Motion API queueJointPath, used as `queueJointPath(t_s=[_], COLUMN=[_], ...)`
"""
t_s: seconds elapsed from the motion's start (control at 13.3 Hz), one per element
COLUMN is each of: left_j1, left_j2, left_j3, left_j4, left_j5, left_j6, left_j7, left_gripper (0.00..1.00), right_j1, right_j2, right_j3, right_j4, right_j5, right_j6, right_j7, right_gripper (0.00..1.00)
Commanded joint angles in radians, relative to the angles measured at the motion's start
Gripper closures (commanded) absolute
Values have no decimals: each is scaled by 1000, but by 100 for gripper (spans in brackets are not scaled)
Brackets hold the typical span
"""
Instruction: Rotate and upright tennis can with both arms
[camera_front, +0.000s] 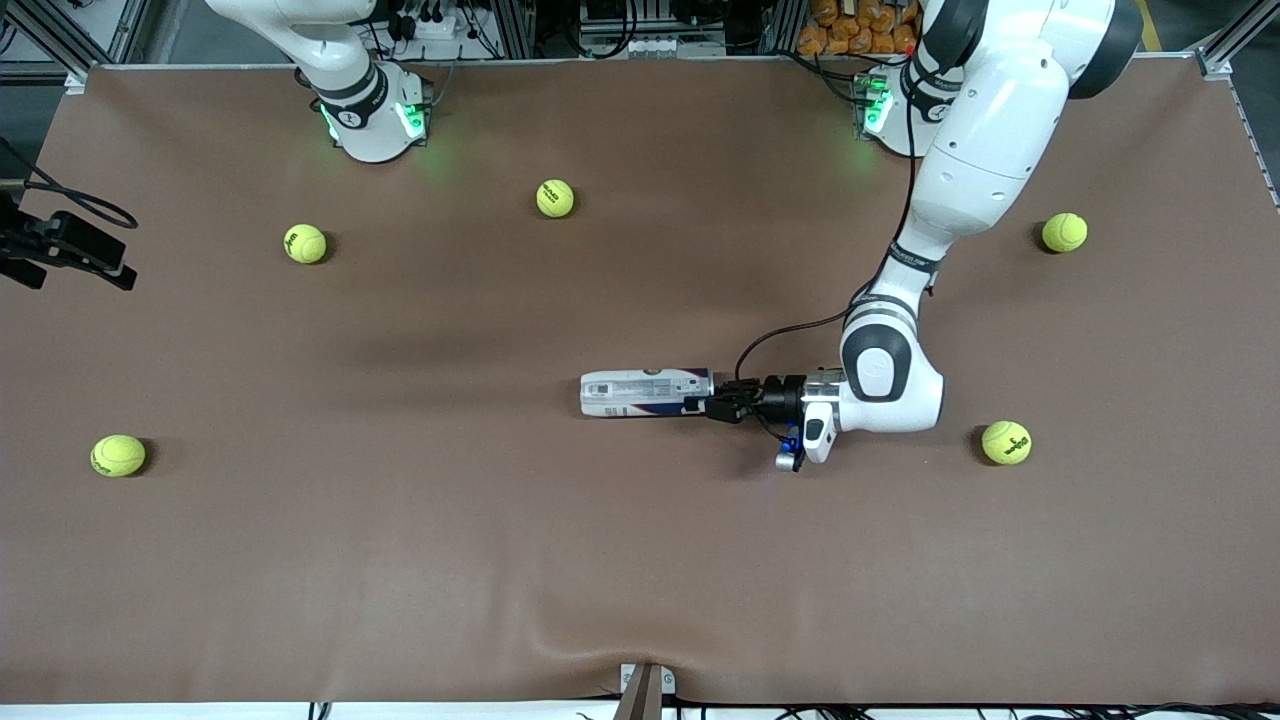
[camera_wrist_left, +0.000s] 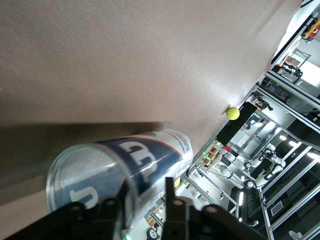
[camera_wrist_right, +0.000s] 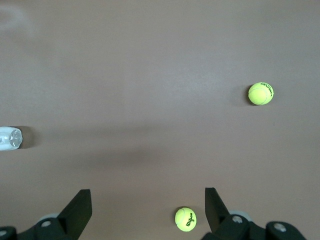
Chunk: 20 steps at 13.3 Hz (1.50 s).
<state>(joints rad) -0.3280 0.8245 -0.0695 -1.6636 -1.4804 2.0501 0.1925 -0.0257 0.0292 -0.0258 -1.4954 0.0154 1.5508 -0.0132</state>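
Left gripper (camera_front: 700, 403) seemingly gripping tennis can (camera_front: 640, 393), lying

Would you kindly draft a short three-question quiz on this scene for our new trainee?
1. True or false: the tennis can stands upright.
2. Which gripper is at the can's end: (a) left gripper, (b) right gripper?
3. How many tennis balls lie on the table in the front view?

Key:
1. False; it lies on its side.
2. (a); its fingers straddle the can's rim, while the right gripper hangs open above the table.
3. Five.
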Motion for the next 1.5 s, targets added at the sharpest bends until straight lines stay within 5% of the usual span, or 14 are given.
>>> queueJointPath(t_s=[0.0,0.23,0.6,0.9,1.43], left_j1=[-5,-16,-25,-42,-163], left_j2=[-8,-33,-54,-82,-154], left_j3=[0,5,-3,-15,-13], left_j4=[39,96,255,266,338], left_j5=[-18,72,437,480,857], left_j6=[4,2,2,-1,-7], left_j7=[-14,-151,-513,-533,-751], left_gripper=[100,100,100,100,100], right_j1=[0,0,0,0,-3], right_j2=[3,3,3,3,3], right_j3=[3,3,3,3,3], right_j4=[12,12,14,14,14], right_j5=[-12,-12,-12,-12,-11], right_j6=[-3,-3,-5,-3,-3], right_j7=[9,9,9,9,10], right_gripper=[0,0,0,0,0])
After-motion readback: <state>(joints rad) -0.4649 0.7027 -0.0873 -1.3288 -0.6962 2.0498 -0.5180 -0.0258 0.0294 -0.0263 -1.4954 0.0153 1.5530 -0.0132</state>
